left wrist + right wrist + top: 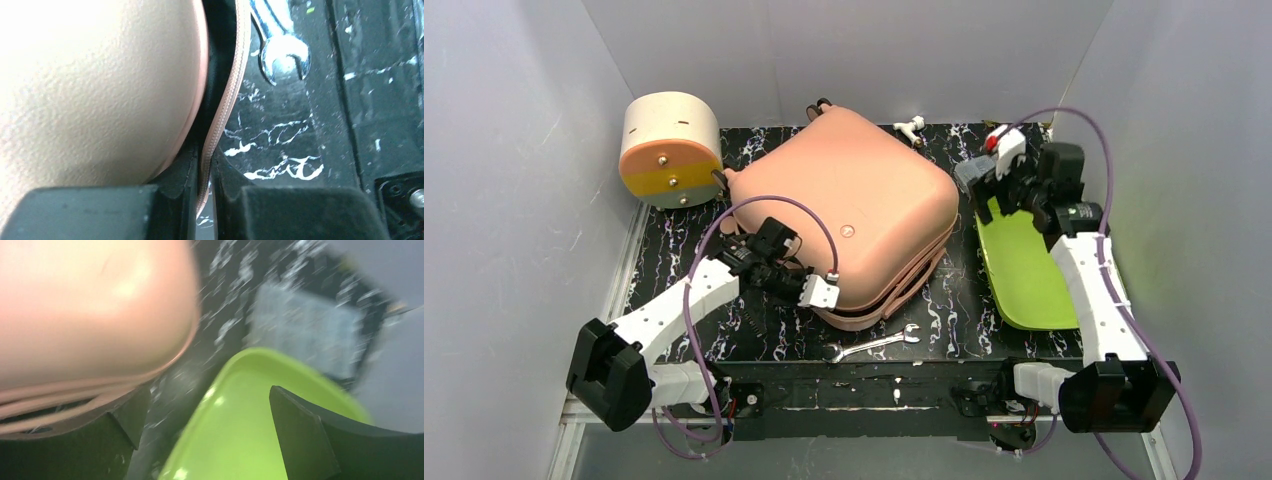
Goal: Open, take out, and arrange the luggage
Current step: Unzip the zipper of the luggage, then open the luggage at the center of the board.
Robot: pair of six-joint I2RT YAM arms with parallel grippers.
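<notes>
The salmon-pink luggage [844, 205] lies flat in the middle of the black marbled table, its halves slightly apart along the front edge. My left gripper [819, 292] is at its near-left corner. In the left wrist view the gripper [207, 200] is shut on the pink zipper strip [226, 112], which hangs beside the rounded shell [90, 85] with black lining in the gap. My right gripper [996, 190] hovers over the far end of the lime-green tray [1024, 270], right of the luggage. Its view is blurred: the gripper [210, 425] is open and holds nothing.
A round cream-and-orange drum box [669, 150] stands at the back left, touching the luggage. A silver wrench [874, 345] lies near the front edge, also in the left wrist view [280, 55]. A small white part [911, 128] and a grey block [972, 172] lie at the back.
</notes>
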